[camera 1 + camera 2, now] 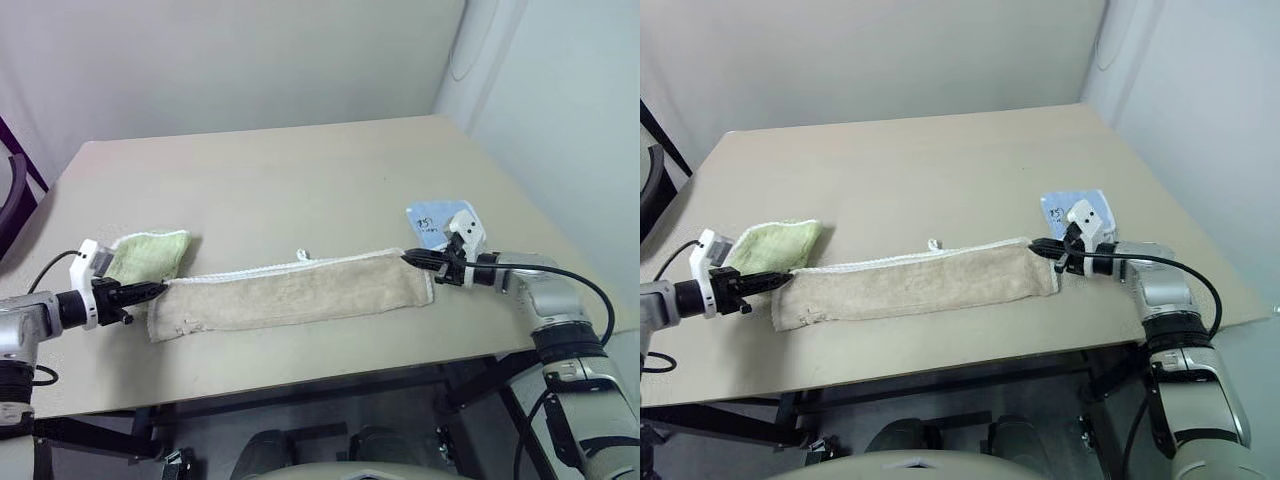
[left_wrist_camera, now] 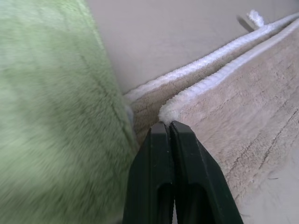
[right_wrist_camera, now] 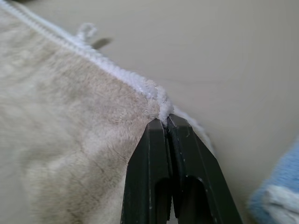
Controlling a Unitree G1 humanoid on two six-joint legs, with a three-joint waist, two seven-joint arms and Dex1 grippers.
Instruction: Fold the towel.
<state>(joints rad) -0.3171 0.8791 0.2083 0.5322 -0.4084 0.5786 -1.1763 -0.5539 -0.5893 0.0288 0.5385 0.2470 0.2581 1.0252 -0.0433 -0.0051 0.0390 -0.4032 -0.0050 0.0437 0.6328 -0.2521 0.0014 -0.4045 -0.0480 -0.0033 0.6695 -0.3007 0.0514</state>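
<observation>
Plain white walls stand behind a big tan table [image 1: 300,180] that holds all the cloths. Down near its front edge, the left gripper [image 1: 160,288] has its two black fingers [image 2: 161,154] pressed tight on the white cord edge at one end corner of the towel [image 1: 290,290]. The right gripper [image 1: 408,258] pinches the cord corner at the other end the same way, its fingers [image 3: 177,149] squeezed together. Between the two grippers the beige towel lies as a long folded strip on the table, one layer on top of another, with white cord along its far edge. A little white loop [image 1: 302,255] sticks out from that edge at 12 o'clock. A small green towel [image 1: 150,255] lies right against the left end, at about 11 o'clock from the left gripper. A small light-blue cloth [image 1: 437,222] lies near the right gripper, at about 1 o'clock.
</observation>
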